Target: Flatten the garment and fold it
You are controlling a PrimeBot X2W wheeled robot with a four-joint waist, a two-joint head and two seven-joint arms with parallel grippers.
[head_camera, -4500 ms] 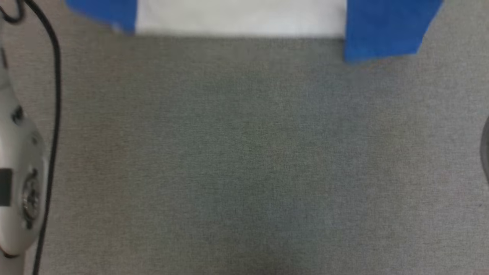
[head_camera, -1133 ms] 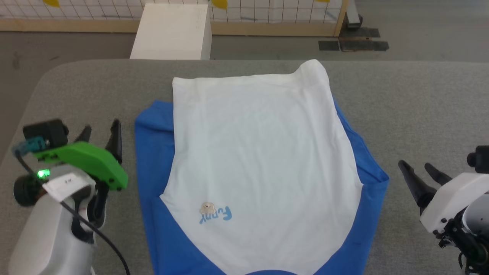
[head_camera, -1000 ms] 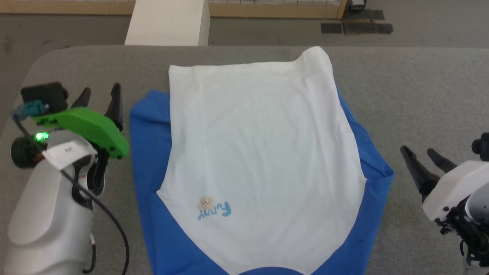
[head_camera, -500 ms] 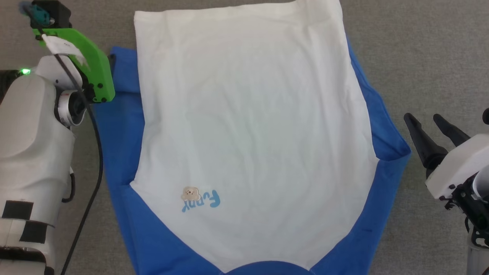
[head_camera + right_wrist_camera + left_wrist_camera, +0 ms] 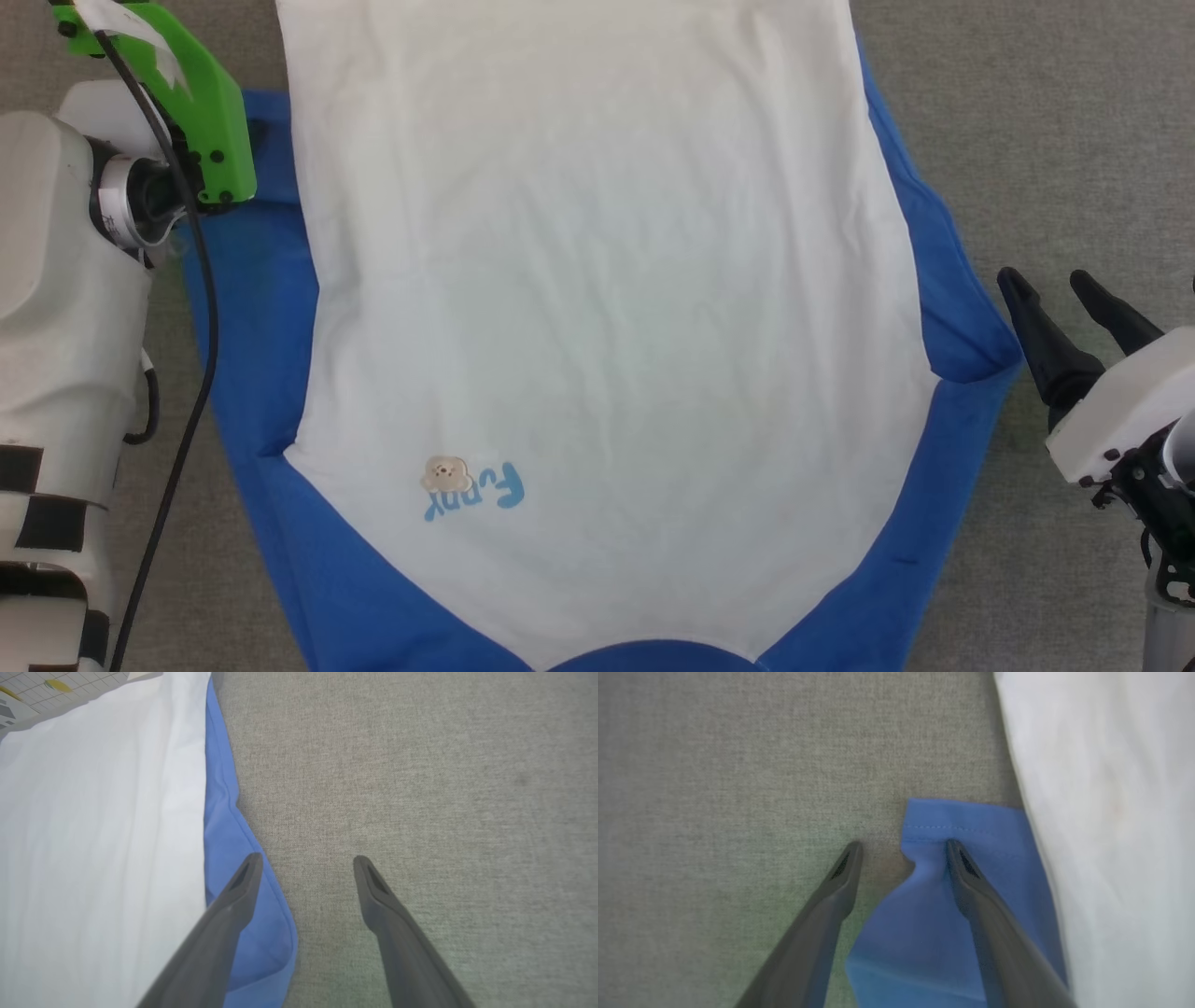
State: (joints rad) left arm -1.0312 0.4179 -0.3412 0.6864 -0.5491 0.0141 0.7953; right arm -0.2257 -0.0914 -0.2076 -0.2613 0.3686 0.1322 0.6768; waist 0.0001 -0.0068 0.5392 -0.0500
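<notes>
As far as I can judge, the flattening is nearly done and the folding has not begun. The T-shirt [image 5: 597, 327] lies face up on the grey desk [image 5: 1074, 140], its blue collar [image 5: 653, 655] nearest me and its hem running off the top of the head view. The white body is smooth apart from faint creases, and no part of it is doubled over. Both blue sleeves lie slanted along the body. Every fold is left to make, and I reckon the sleeves come first.

My left hand [image 5: 903, 845] is spread wide and pinches nothing. One finger is over bare desk, the other over the left sleeve [image 5: 934, 896], so the cuff's edge sits between them. My right hand [image 5: 1046, 280] is also spread and empty, just beside the right sleeve [image 5: 966, 317].

The head view gives me the whole layout and the small blue word and beige figure [image 5: 471, 483] on the chest. There, though, the green bracket [image 5: 201, 112] on my left wrist hides those fingers. The left wrist view supplies them, along with the cuff's stitched hem and a pucker in its edge. The right wrist view shows one finger above the right sleeve's rim; whether it touches, I cannot tell.
</notes>
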